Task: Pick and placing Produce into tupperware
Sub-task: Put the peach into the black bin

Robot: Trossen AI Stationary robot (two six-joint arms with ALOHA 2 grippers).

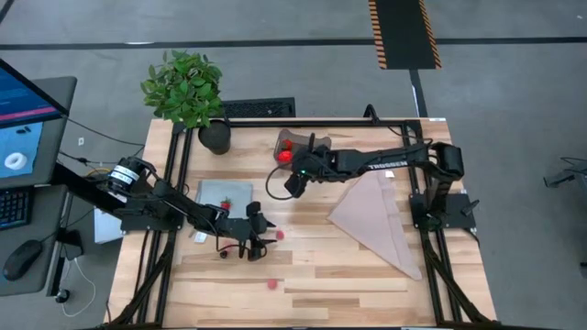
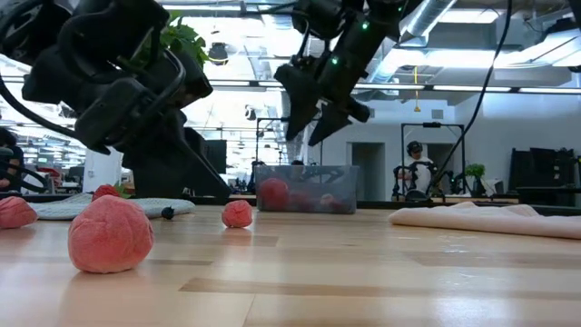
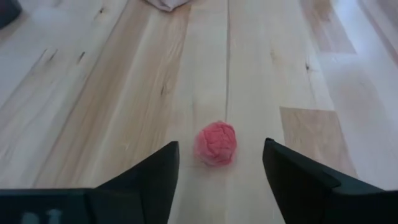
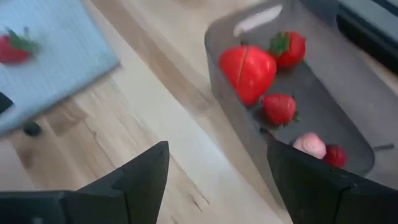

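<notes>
A pink berry (image 3: 216,143) lies on the wood just ahead of my open left gripper (image 3: 221,144), whose fingers stand on either side of it without touching; in the high view this gripper (image 1: 263,231) points at the berry (image 1: 280,235). My right gripper (image 1: 293,183) hangs open above the table, just near of the grey tub (image 4: 348,93). The tub holds a large red piece (image 4: 249,71), strawberries (image 4: 278,107) and a pink piece (image 4: 309,144). Another pink berry (image 1: 272,284) lies nearer the table's front edge. A strawberry (image 4: 12,46) rests on the blue mat (image 1: 225,194).
A beige cloth (image 1: 376,215) lies on the table's right half. A potted plant (image 1: 188,87) stands at the far left corner. Black frame rails (image 1: 179,174) run along the table's sides. In the low view, berries (image 2: 109,234) (image 2: 237,213) sit on bare wood.
</notes>
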